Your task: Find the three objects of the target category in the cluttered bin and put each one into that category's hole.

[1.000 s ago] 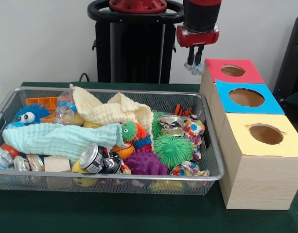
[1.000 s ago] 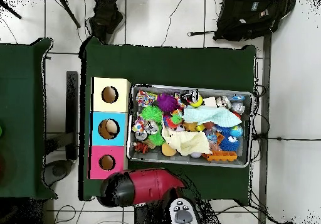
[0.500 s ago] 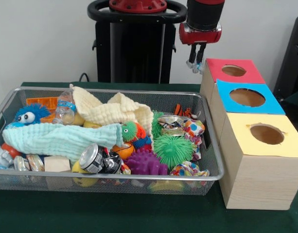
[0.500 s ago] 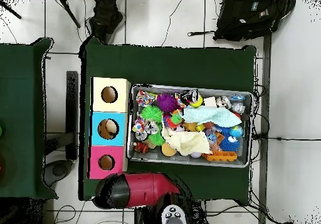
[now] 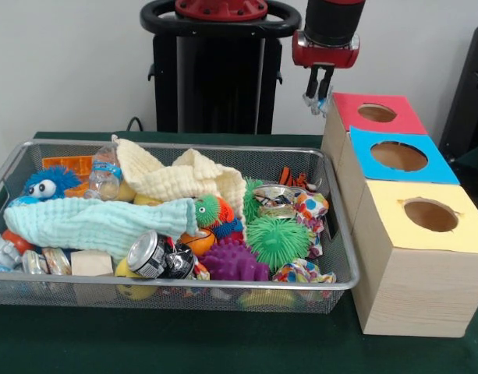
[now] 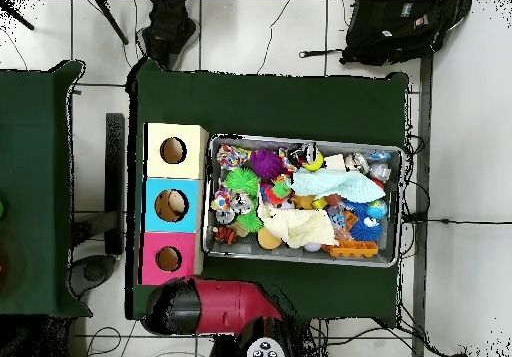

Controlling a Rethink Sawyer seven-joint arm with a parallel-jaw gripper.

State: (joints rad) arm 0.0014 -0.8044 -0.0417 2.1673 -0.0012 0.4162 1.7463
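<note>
The gripper (image 5: 318, 99) hangs in the air just behind the far corner of the red-topped box (image 5: 371, 125), with its fingers close together, and it holds a small clear plastic piece. Beside it the three boxes stand in a row, red, blue (image 5: 398, 167) and yellow (image 5: 422, 265), each with a round hole on top. The wire bin (image 5: 332, 234) next to them is full of cloths, spiky balls (image 5: 277, 240), a can (image 5: 154, 255) and a bottle.
</note>
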